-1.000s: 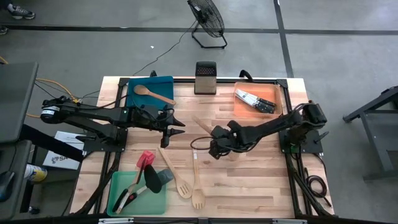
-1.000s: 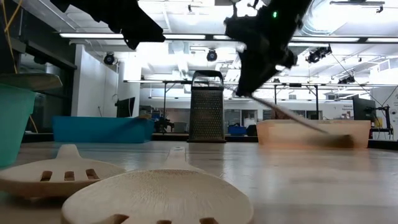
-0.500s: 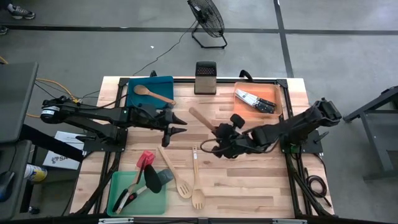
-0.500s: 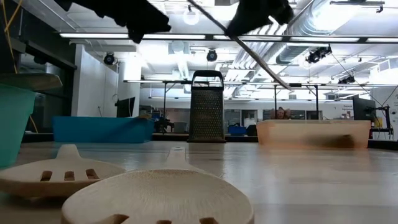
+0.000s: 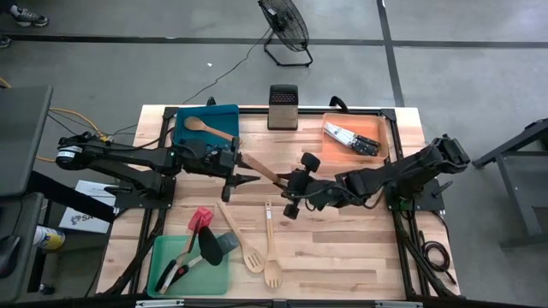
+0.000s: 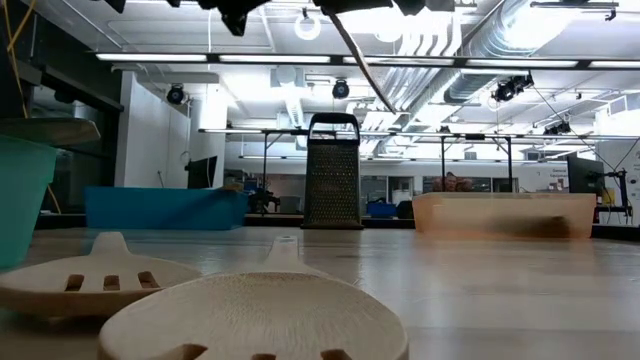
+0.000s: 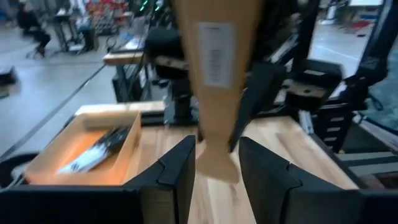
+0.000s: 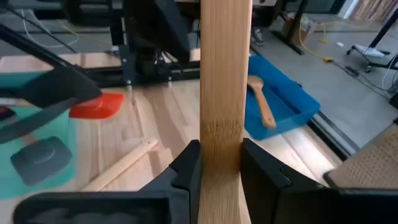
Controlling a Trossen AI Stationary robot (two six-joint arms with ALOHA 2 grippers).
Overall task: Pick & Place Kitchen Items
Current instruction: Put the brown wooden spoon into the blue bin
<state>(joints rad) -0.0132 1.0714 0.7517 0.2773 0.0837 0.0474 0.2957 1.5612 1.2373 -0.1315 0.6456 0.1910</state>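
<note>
Your surface [image 5: 342, 231] carries a blue tray [image 5: 224, 120] at ten o'clock with one wooden spoon [image 5: 210, 129] in it, an orange tray [image 5: 370, 128] at two o'clock holding knives [image 5: 351, 139], and a green tray [image 5: 190, 275] at seven o'clock with spatulas. Two wooden utensils [image 5: 271, 252] lie loose at six o'clock.

At centre, your right hand [image 5: 293, 181] is clamped on a flat wooden utensil [image 5: 259, 168], lifted clear and pointing toward ten o'clock. Your left hand [image 5: 238, 170] sits with fingers [image 7: 267, 180] apart near its far end, not visibly pinching it.

The handover looks the likely trouble. If the right lets go before the left closes, the utensil would drop. Both arms crowd one spot, so a misjudged approach could knock them together.

You cannot tell from here whether the left fingers touch the wood. The low view cuts off both hands.
</note>
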